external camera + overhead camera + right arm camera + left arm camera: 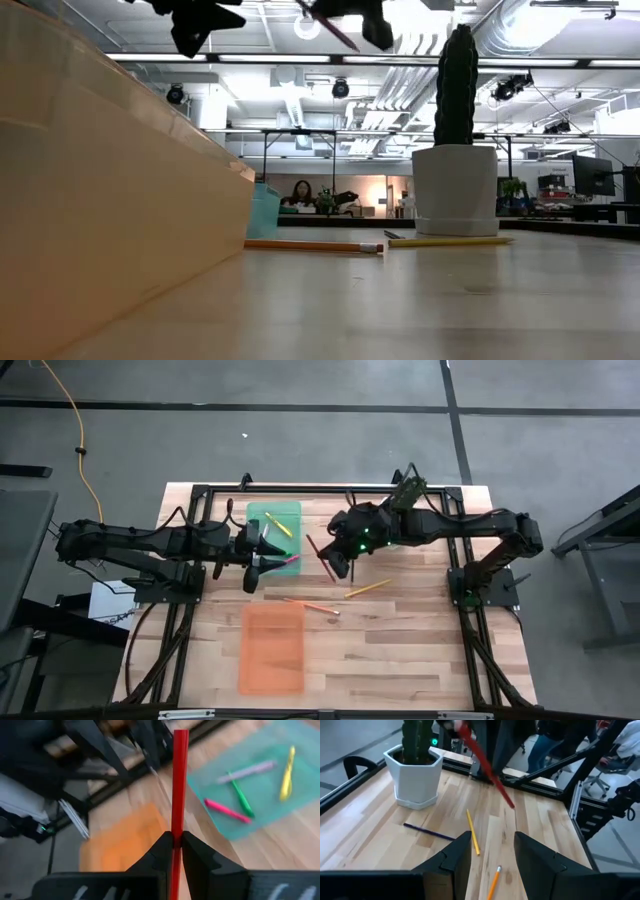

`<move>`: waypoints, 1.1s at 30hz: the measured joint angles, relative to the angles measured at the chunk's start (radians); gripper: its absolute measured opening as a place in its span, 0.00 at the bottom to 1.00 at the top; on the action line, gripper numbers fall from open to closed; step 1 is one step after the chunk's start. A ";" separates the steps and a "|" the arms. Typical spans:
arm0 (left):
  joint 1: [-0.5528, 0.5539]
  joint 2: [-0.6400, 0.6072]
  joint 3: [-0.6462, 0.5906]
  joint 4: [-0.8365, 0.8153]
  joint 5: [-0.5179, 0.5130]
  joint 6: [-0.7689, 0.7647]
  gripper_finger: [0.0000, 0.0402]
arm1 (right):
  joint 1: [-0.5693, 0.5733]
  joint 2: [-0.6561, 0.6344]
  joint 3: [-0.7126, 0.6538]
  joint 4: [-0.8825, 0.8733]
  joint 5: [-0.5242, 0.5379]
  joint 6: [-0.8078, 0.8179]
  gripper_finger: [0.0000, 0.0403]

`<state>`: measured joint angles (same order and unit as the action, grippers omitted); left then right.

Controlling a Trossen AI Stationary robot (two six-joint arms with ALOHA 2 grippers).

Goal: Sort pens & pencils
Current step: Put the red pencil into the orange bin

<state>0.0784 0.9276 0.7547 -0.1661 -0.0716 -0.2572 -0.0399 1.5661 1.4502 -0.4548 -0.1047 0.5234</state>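
Your right gripper (175, 845) is clamped on the red pencil (178, 780), holding it above the middle of the bench (420, 650). Your left gripper (492, 850) hangs spread and empty at the green tray's (255, 512) near edge, where four pens (240, 795) lie.

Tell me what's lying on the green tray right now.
On the green tray lie four pens: magenta pen, green pen, yellow pen and pale pen. From above, the left gripper covers part of the tray's edge; the magenta pen is visible there.
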 joint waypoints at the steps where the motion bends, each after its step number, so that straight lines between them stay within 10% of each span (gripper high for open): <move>1: 0.000 0.000 0.000 0.001 0.001 0.000 0.34 | 0.000 0.000 0.012 0.011 0.000 -0.005 0.06; 33: -0.001 0.129 0.000 0.450 0.070 -0.115 0.34 | 0.020 -0.001 0.075 0.258 0.000 -0.061 0.06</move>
<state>0.0776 1.0564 0.7547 0.2837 -0.0012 -0.3721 -0.0196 1.5654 1.5257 -0.1970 -0.1051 0.4625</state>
